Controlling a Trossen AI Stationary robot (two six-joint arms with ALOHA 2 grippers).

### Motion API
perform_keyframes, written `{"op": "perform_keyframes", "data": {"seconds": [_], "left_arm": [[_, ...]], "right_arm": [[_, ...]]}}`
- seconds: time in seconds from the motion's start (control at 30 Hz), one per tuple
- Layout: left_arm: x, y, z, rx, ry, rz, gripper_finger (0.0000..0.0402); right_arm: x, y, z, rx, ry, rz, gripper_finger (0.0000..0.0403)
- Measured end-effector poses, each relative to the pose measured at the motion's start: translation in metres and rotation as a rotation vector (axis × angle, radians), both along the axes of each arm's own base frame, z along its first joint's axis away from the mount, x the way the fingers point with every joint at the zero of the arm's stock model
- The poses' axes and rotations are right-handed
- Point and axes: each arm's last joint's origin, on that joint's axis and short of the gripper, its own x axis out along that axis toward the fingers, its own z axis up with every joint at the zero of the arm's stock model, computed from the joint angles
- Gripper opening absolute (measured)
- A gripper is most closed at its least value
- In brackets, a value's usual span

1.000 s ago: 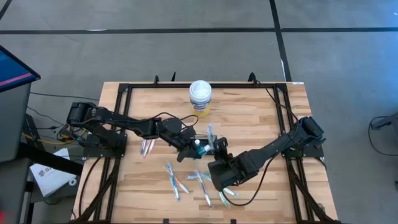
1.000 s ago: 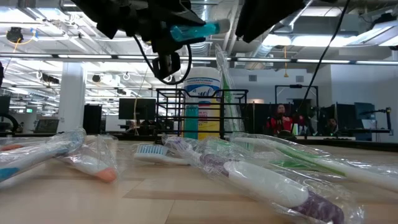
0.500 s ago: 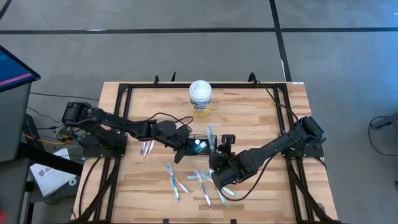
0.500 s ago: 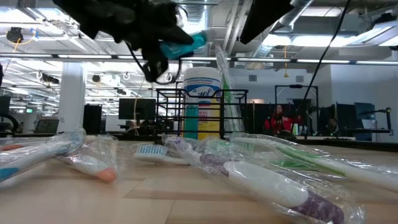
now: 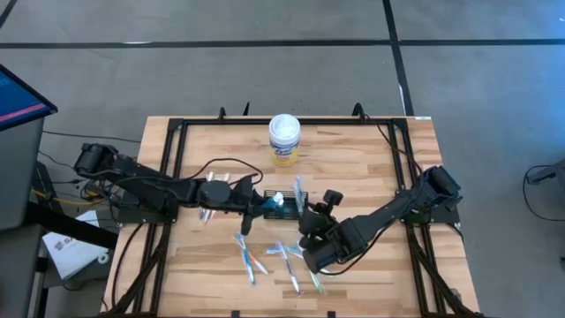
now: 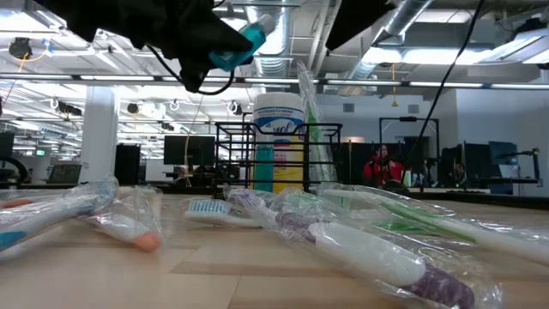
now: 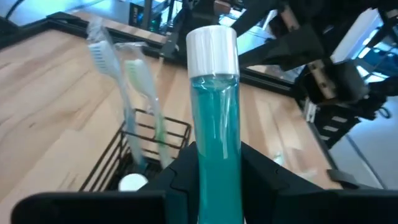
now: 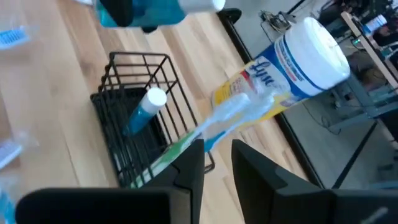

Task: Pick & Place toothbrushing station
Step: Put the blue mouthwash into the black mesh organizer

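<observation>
Black wire holder (image 8: 134, 127); teal tube (image 7: 217, 134), white cap.

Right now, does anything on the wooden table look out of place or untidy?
Yes. Several plastic-wrapped toothbrushes lie scattered on the wooden table, outside the black wire holder, which already holds two toothbrushes leaning askew.

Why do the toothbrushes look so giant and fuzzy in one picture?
In the low view the wrapped toothbrushes lie right by the lens, so they loom large and soft, their plastic catching glare; the high view shows them small; the right wrist view is smeared, blurring the white canister.
</observation>
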Motion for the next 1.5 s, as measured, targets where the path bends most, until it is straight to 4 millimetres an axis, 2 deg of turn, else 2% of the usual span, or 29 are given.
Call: {"op": "perform_keyframes", "data": {"seconds": [0.1,0.4,0.57,0.8,1.0,1.23,1.33,1.5], "left_arm": [[0.000,0.001,-0.003,0.020,0.003,0.013,0.0072],[0.001,0.000,0.001,0.040,-0.032,0.010,0.0072],[0.001,0.000,0.002,0.042,-0.048,0.011,0.0072],[0.001,-0.002,0.003,0.060,-0.061,-0.002,0.0072],[0.004,-0.003,0.002,0.062,-0.077,-0.005,0.0072],[0.007,-0.004,-0.004,0.066,-0.064,-0.009,0.0072],[0.009,-0.003,-0.005,0.066,-0.069,-0.006,0.0072],[0.009,-0.004,-0.004,0.079,-0.084,-0.003,0.0072]], "right_arm": [[-0.005,0.001,-0.004,-0.004,-0.034,-0.030,0.0071],[-0.034,0.003,-0.037,-0.002,-0.200,-0.131,0.0071],[-0.050,0.006,-0.033,0.043,-0.316,-0.126,0.0054],[-0.078,0.008,-0.019,0.112,-0.512,-0.071,0.0004],[-0.093,0.000,-0.026,0.119,-0.552,-0.025,0.0013],[-0.099,-0.012,-0.034,0.219,-0.661,-0.010,0.0002],[-0.097,-0.010,-0.032,0.273,-0.668,0.079,0.0002],[-0.083,-0.012,-0.025,0.354,-0.732,0.301,0.0002]]}}
